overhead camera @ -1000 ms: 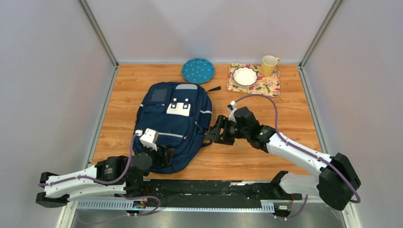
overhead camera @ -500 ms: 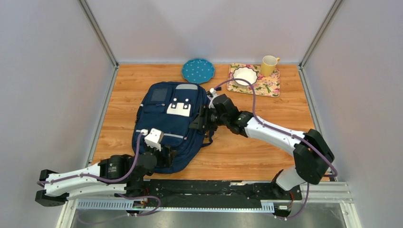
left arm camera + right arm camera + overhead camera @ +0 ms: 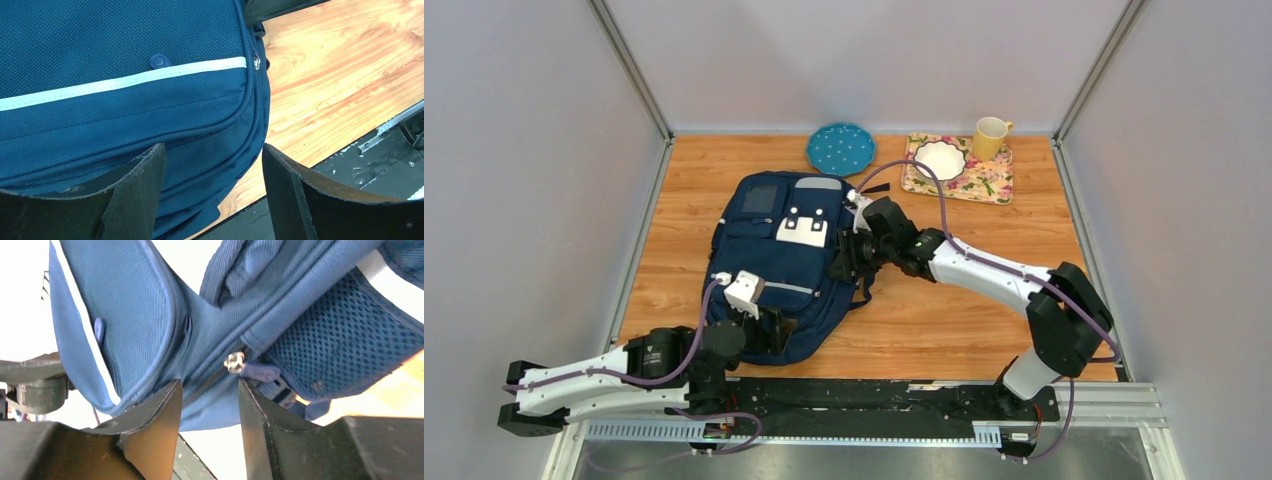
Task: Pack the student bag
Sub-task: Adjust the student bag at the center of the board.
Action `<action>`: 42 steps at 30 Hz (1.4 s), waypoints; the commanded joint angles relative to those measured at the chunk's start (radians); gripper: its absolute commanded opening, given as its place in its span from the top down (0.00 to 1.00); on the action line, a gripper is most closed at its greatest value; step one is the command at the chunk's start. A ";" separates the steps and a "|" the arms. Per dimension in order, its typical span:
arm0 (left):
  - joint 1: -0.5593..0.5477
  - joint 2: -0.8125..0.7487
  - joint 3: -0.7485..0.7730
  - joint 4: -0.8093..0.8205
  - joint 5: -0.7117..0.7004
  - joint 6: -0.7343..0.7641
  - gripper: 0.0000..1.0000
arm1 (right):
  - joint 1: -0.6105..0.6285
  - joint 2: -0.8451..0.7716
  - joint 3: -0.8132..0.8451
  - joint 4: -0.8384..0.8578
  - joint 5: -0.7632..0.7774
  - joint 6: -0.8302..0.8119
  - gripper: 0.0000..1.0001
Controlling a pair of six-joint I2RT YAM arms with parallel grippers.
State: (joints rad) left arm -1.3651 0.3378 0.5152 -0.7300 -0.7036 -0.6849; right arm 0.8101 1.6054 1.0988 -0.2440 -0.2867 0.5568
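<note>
The student bag (image 3: 784,262) lies flat on the tabletop (image 3: 964,320), left of centre, with its top toward the far edge. The right pincer (image 3: 210,385) sits at the bag's right flank, fingers apart and nothing pinched. The small metal zipper pull (image 3: 234,361) hangs just beyond the tips, a little to one side of the gap. The left pincer (image 3: 212,150) is spread wide around the bag's near corner and does not visibly squeeze it.

The likeliest slip, as I judge it, is a missed pull — it is small and off the line between the fingers, so they could come together on loose fabric or on the mesh padding (image 3: 340,335) beside it. A tug on cloth would then drag the whole bag instead of running the zip. With the left pincer not clamping the corner, nothing anchors the bag — it could slide or twist on the smooth wood.
</note>
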 commanded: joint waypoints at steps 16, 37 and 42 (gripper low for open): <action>0.006 0.004 -0.007 0.107 0.046 0.076 0.23 | -0.121 -0.012 0.024 -0.018 -0.224 -0.440 0.47; 0.006 0.029 -0.015 0.122 0.052 0.091 0.23 | -0.098 0.123 0.136 -0.011 -0.235 -0.477 0.51; 0.008 0.046 0.000 0.113 0.064 0.102 0.23 | -0.100 0.133 0.148 0.011 -0.252 -0.457 0.92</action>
State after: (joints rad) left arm -1.3643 0.3649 0.5026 -0.6445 -0.6434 -0.6121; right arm 0.7071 1.7241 1.2030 -0.2867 -0.5411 0.1013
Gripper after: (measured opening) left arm 0.770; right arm 0.203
